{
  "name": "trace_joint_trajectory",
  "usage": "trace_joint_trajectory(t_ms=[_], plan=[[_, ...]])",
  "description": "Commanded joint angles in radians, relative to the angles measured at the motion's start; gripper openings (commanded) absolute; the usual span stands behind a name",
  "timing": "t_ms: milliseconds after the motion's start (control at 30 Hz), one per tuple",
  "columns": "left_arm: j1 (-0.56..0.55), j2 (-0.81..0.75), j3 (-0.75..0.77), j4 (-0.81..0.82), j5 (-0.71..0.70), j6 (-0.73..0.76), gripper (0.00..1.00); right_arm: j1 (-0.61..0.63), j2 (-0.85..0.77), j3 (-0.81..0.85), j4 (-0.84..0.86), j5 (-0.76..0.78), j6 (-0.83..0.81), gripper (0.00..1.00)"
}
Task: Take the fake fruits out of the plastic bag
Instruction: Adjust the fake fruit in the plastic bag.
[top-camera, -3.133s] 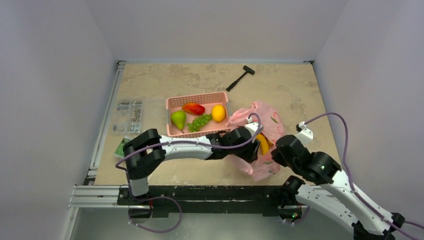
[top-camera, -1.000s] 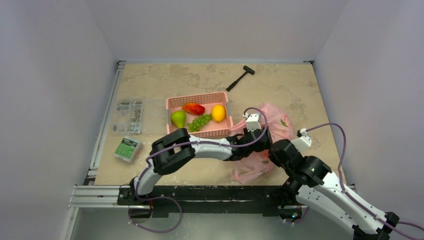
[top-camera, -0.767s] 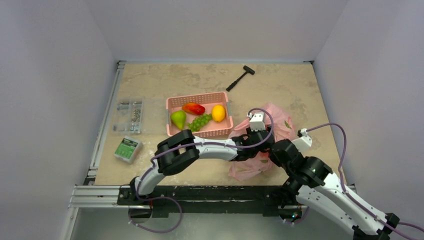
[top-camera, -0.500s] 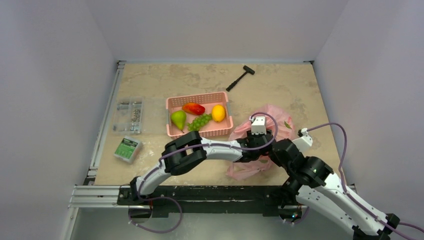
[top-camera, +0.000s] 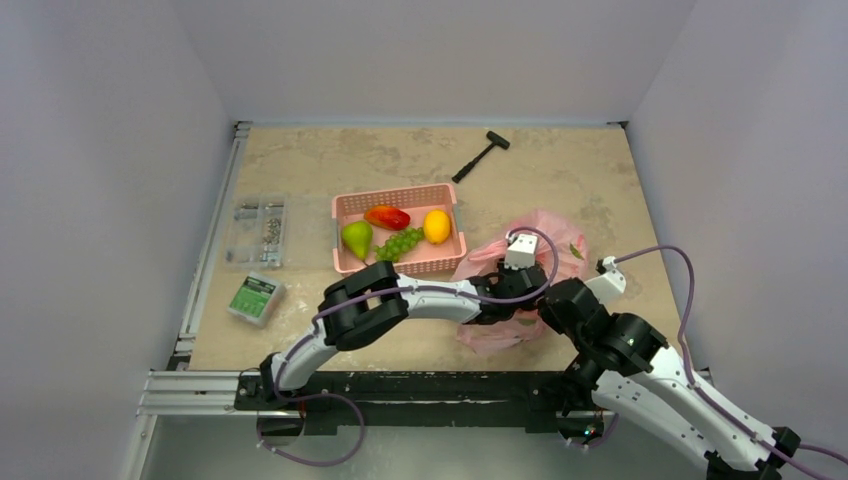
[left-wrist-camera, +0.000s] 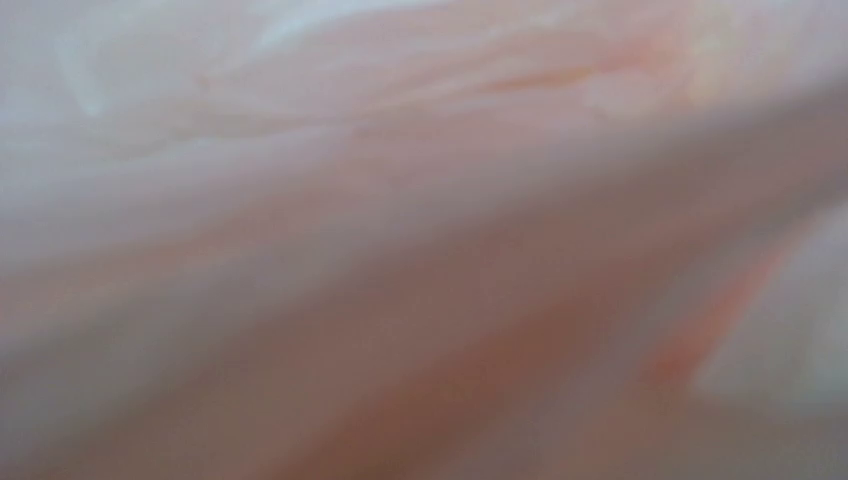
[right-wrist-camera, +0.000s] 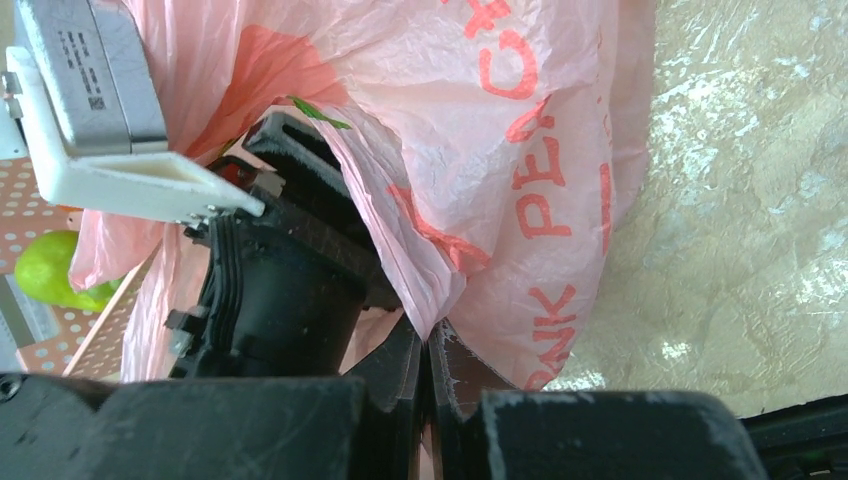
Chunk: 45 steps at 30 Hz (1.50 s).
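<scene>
Beige marbled bench (top-camera: 300, 150), pale walls (top-camera: 420, 60): two arms are working one plastic bag (top-camera: 548, 232).
Nearest, the right tool (right-wrist-camera: 428, 360) is pinching a fold of the plastic bag, fully closed; the left tool (right-wrist-camera: 300, 155) is sitting buried inside, opening impossible to tell, any fake fruits there hidden. Closing blind, it is risking catching film and tearing the bag, lying just beside the basket (top-camera: 395, 190); a hammer (top-camera: 480, 155) is lying farther back.

The plastic bag (right-wrist-camera: 470, 150) is translucent pink with red lettering. The basket (top-camera: 395, 199) is pink, dotted with holes, holding a green pear (top-camera: 356, 238), green grapes (top-camera: 399, 243), an orange-yellow fruit (top-camera: 436, 226) and a red fruit (top-camera: 387, 216). The hammer (top-camera: 480, 155) is black, the table (top-camera: 330, 160) marbled beige. My left arm (top-camera: 440, 295) is white with black joints.
</scene>
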<state>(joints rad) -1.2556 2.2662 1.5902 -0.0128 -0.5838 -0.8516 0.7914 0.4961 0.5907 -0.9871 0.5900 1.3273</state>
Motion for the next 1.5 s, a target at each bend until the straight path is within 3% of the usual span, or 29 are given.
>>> trace_joint_trajectory(t_ms=[0, 300, 600, 900, 1067, 1200, 1233, 1267, 1300, 1467], plan=[[0.016, -0.133, -0.062, 0.104, 0.086, 0.104, 0.07, 0.002, -0.004, 0.044, -0.022, 0.049, 0.015, 0.00], [0.061, -0.284, -0.224, 0.308, 0.312, 0.060, 0.01, 0.002, 0.001, 0.035, -0.004, 0.063, 0.011, 0.00], [0.066, -0.389, -0.299, 0.367, 0.433, 0.056, 0.00, 0.002, 0.034, 0.048, 0.011, 0.062, 0.013, 0.00], [0.065, -0.466, -0.504, 0.647, 0.521, 0.204, 0.00, 0.002, 0.008, 0.099, -0.019, 0.126, 0.012, 0.00], [0.071, -0.464, -0.484, 0.486, 0.518, 0.206, 0.01, 0.002, 0.006, 0.101, -0.006, 0.125, -0.009, 0.00], [0.074, -0.446, -0.477, 0.406, 0.481, 0.145, 0.14, 0.002, 0.022, 0.089, -0.015, 0.092, -0.012, 0.00], [0.074, -0.446, -0.469, 0.374, 0.466, 0.135, 0.22, 0.002, 0.029, 0.090, -0.021, 0.094, -0.011, 0.00], [0.080, -0.453, -0.449, 0.297, 0.439, 0.111, 0.41, 0.002, 0.048, 0.093, -0.035, 0.090, 0.002, 0.00], [0.082, -0.457, -0.441, 0.266, 0.432, 0.102, 0.48, 0.002, 0.058, 0.097, -0.036, 0.082, 0.004, 0.00], [0.095, -0.485, -0.404, 0.150, 0.386, 0.030, 0.74, 0.002, 0.109, 0.113, -0.045, 0.053, -0.005, 0.00]])
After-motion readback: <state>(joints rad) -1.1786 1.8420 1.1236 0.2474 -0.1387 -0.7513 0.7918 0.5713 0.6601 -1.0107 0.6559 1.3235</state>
